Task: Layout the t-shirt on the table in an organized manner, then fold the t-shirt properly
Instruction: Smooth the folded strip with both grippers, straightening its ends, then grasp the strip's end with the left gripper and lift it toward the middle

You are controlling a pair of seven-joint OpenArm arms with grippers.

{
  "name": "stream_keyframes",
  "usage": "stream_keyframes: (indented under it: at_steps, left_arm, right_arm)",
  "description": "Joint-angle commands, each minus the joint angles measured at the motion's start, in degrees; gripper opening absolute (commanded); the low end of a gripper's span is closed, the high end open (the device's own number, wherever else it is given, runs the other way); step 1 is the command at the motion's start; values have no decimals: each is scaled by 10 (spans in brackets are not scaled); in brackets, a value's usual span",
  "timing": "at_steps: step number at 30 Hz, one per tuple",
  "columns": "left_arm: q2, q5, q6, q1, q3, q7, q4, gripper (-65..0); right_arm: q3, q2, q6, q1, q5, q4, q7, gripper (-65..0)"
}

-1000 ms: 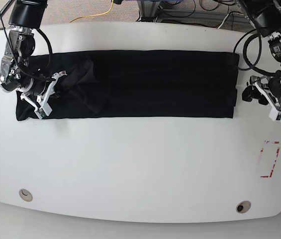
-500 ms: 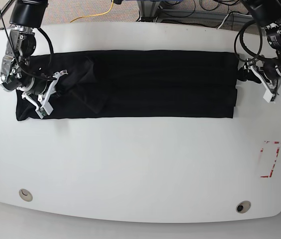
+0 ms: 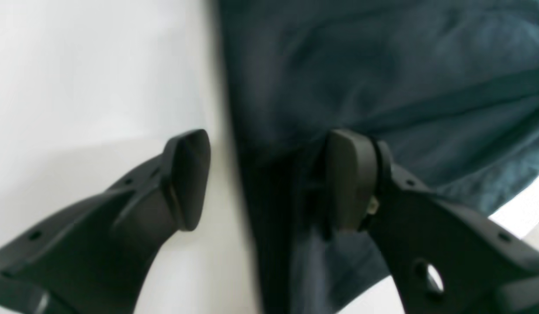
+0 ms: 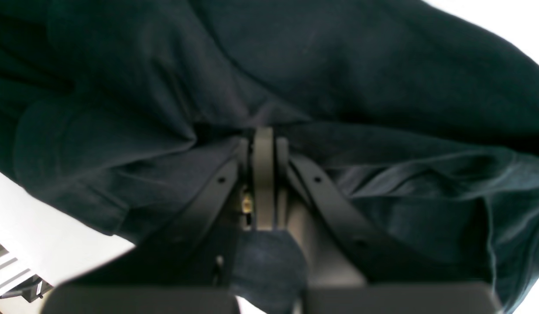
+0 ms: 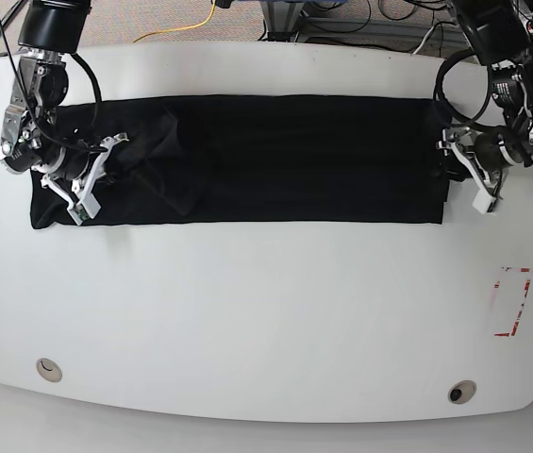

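The t-shirt (image 5: 275, 159) lies as a long black band across the far half of the table (image 5: 266, 311), folded lengthwise, its near edge running straight from left to right. My right gripper (image 5: 82, 184) sits at the band's left end with its jaws pressed together on a fold of the t-shirt (image 4: 295, 87); in the right wrist view the cloth bunches in ridges around my shut fingertips (image 4: 264, 144). The left end there is rumpled, with a creased flap lying over the band.

My left gripper (image 5: 469, 170) is at the right end, jaws spread. In the left wrist view one fingertip (image 3: 188, 174) stands over bare white table (image 3: 77, 65) and the other over the t-shirt (image 3: 382, 65), so the garment's straight end edge runs between them. Whether the cloth-side finger touches the fabric I cannot tell.

Near of the band the tabletop is wide and open, with a red tape rectangle (image 5: 512, 302) at the near right and two grommet holes (image 5: 49, 369) along the near edge.
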Motion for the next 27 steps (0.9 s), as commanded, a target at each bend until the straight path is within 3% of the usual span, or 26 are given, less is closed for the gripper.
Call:
stream_keyframes:
  at_steps: [1, 6, 18, 21, 24, 27]
  left_arm:
    - [-2, 16, 2, 2, 14, 22, 1, -256]
    - [16, 16, 2, 1, 23, 22, 2, -256]
    - [18, 19, 2, 1, 24, 22, 1, -261]
    - [17, 19, 2, 1, 24, 22, 1, -322]
    - [13, 20, 2, 1, 24, 22, 1, -465]
    - [12, 20, 2, 3, 24, 22, 0, -557]
  right_arm:
    - [4, 11, 1, 8, 9, 9, 9, -650]
    - [6, 10, 1, 8, 9, 9, 9, -650]
    - [6, 10, 1, 8, 10, 9, 9, -650]
    - [6, 10, 1, 8, 10, 9, 9, -650]
    - [6, 10, 1, 8, 10, 9, 9, -650]
    - [6, 10, 1, 8, 10, 9, 9, -650]
